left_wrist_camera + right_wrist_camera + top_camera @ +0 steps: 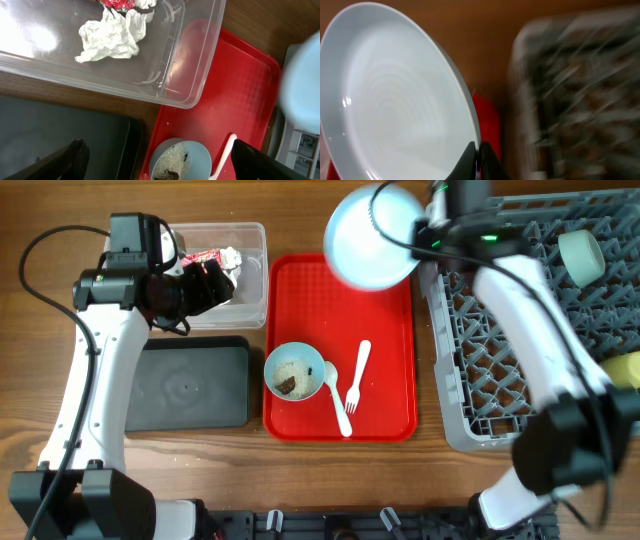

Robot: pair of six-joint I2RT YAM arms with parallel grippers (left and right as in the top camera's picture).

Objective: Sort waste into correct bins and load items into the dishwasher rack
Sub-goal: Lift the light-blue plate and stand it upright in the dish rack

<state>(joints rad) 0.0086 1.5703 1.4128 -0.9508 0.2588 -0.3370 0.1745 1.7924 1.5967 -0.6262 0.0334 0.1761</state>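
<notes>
Plate (pixel 372 240): light blue, lifted and tilted above the far end of the red tray (pixel 390 330), between the tub (pixel 250 240) and the rack (pixel 500 360).
Right gripper (pixel 477 159): pinched narrow on the plate's rim.
Left gripper (pixel 159 146): fingers spread wide, holding nothing, above the tub.
Tub: clear, holding a crumpled tissue (pixel 112 35) and a red wrapper (pixel 117 4), which touch.
Black tray (pixel 190 385): just in front of the tub.
Bowl (pixel 293 372): on the red tray, with whitish grains and brown scraps inside.
Spoon (pixel 337 395) and fork (pixel 357 375): white, lying just beside the bowl.
Rack: grey, with a green bowl (pixel 580 255) and a yellow cup (pixel 625 368) in it, well apart.
</notes>
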